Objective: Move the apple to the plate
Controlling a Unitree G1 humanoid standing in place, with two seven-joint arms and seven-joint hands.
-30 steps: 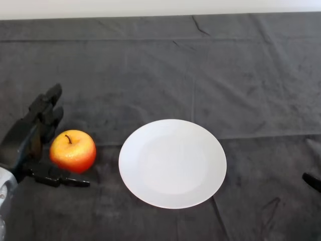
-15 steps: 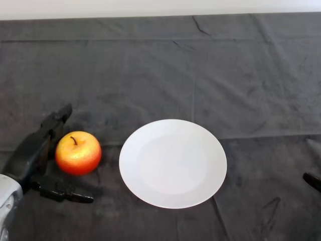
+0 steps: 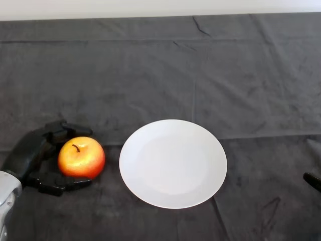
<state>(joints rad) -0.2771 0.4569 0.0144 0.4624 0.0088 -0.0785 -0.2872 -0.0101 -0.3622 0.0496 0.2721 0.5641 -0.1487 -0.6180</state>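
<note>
The left hand (image 3: 31, 153) curls round the apple (image 3: 81, 157), fingers behind it and thumb in front, cupping it for a lift. The plate (image 3: 173, 163) waits empty just beyond the apple, on the counter (image 3: 200, 70).

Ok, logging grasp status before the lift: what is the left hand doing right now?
Left hand: shut on the apple, fingers curled behind it, thumb in front.

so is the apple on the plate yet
No, the apple sits on the dark cloth left of the white plate, with the left hand curled round it.
</note>
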